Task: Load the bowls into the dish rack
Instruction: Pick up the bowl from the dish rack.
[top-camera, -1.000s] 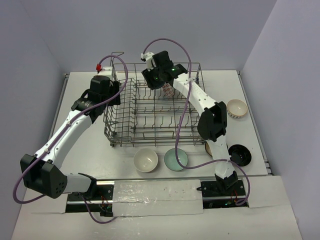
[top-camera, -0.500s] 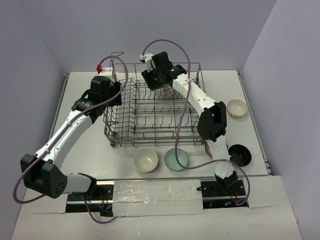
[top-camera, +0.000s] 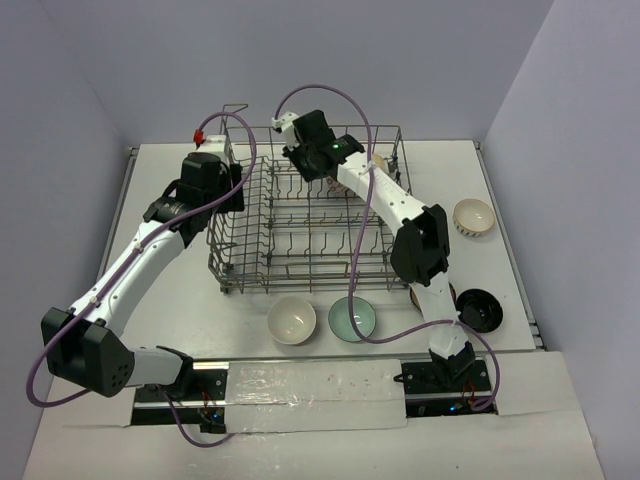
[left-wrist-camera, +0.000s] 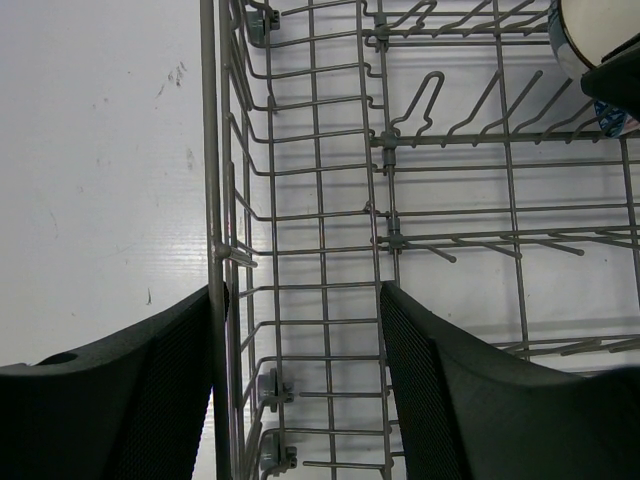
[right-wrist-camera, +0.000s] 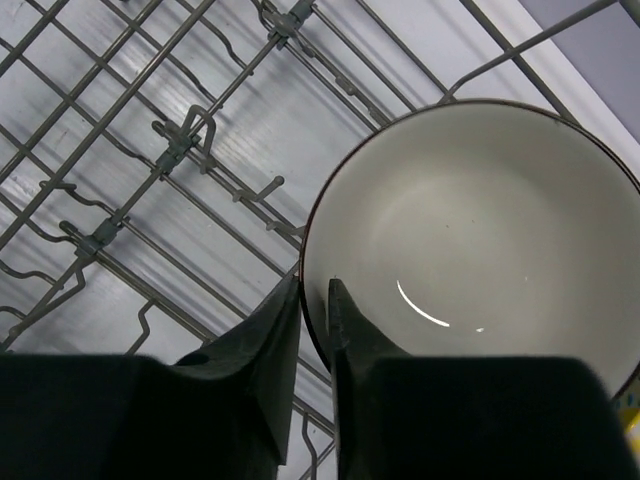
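Lavender walls (top-camera: 420, 60) enclose a white table (top-camera: 200, 320) on three sides; no clutter noted. The dish rack (top-camera: 300, 270), the largest item, stands in the far middle of the table and holds a patterned bowl near its far edge.

Left gripper (left-wrist-camera: 300, 300): fingers spread, straddling the rack's left wall. Whether they press on it cannot be told.

Right gripper (right-wrist-camera: 312, 290): fingers pressed together on the dark rim of a white-lined bowl (right-wrist-camera: 470, 250), one finger inside and one outside. The bowl rests in the tines near the rack's far edge.

Change over the last second: the right wrist has turned a little. The bowl is still largely masked by the arm in the top view. Judgement: grasp under way, bowl not yet lifted.

Awaiting loading along the near edge are a cream bowl (top-camera: 293, 320), a pale green bowl (top-camera: 352, 319) and a black bowl (top-camera: 479, 310). A patterned bowl (top-camera: 474, 216) sits by the right edge.
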